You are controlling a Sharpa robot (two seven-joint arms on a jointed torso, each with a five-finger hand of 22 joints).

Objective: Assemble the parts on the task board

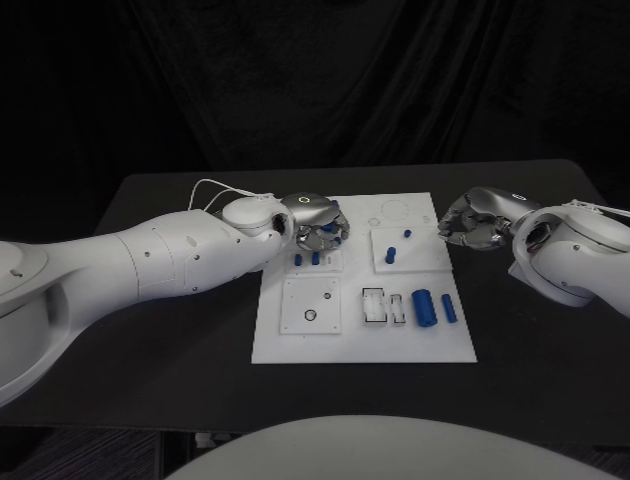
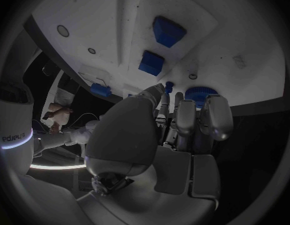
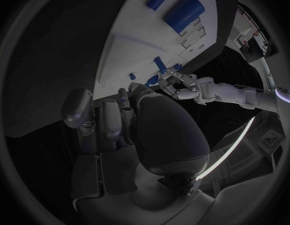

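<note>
1. While the left hand [image 1: 312,226] hovers over the board's [image 1: 294,340] upper-left block, by the two small blue pegs [image 1: 307,259], its fingers curl in; whether they hold a part I cannot tell.
2. The right hand [image 1: 474,225] waits just off the board's right edge, clenched on nothing visible.
3. Risk: those crowding fingers could knock the standing pegs askew, or misjudge the slot they hide.
4. Larger cylinders [image 1: 422,306] lie lower right, untouched.
</note>
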